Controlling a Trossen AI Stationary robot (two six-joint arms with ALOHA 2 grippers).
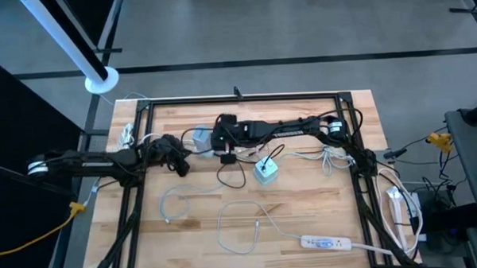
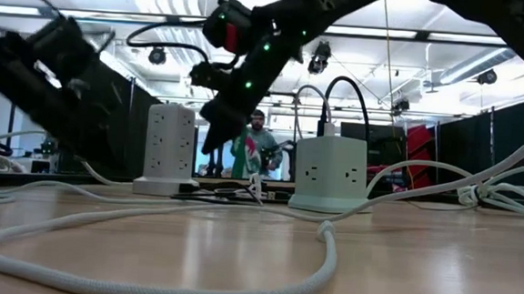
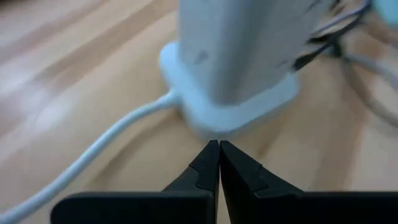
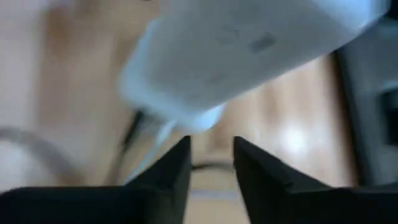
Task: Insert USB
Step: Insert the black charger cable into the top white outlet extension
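A white power tower (image 1: 200,138) stands upright on the wooden table; in the low view it (image 2: 169,150) is left of a pale green power cube (image 2: 331,174). A black cable (image 2: 342,97) loops out of the cube's top, and its other end (image 1: 227,160) lies on the table between tower and cube. My right gripper (image 4: 211,146) hangs open just above the tower's base (image 4: 205,81), reaching in from the right (image 1: 221,149), with nothing held between its fingers. My left gripper (image 3: 219,144) is shut and points at the tower's base (image 3: 230,118) from the left (image 1: 182,161).
White cords (image 1: 241,221) curl over the table's near half, and one thick cord (image 2: 192,252) crosses the low view. A white power strip (image 1: 326,242) lies near the front right. A black frame (image 1: 237,98) rims the table. A person (image 2: 255,147) stands in the room behind.
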